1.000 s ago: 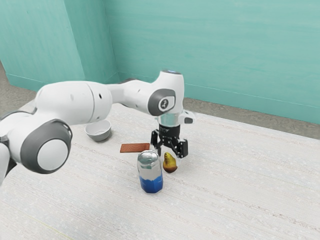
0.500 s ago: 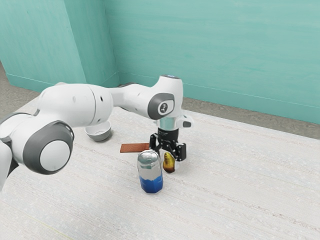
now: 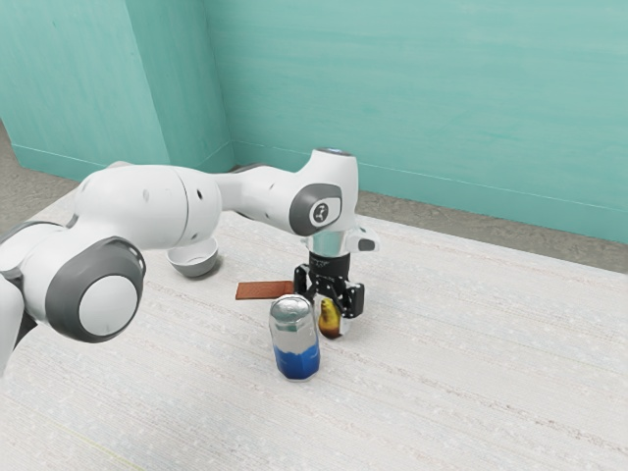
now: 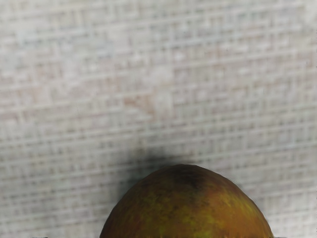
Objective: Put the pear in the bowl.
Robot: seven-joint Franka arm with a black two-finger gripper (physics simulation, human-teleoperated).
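My gripper (image 3: pixel 331 308) is low over the table in the exterior view, its fingers apart around the upper part of the pear (image 3: pixel 330 321). I cannot see both of them touching it. The yellow-brown pear stands on the table, just beyond the can. In the wrist view the pear's rounded surface (image 4: pixel 188 210) is large and close under my hand. Toward the exterior view's left, behind the can, the grey-white bowl (image 3: pixel 193 259) sits beside the arm, its rim partly hidden by the arm.
A silver and blue can (image 3: pixel 296 339) stands close to the pear and gripper, on the exterior view's left side of them. A flat reddish-brown block (image 3: pixel 263 290) lies between the bowl and my gripper. The pale table (image 3: pixel 471 363) extends to the exterior view's right.
My hand has come down a little around the pear, and the fingers are slightly closer together. The pear has shifted slightly toward the exterior view's left.
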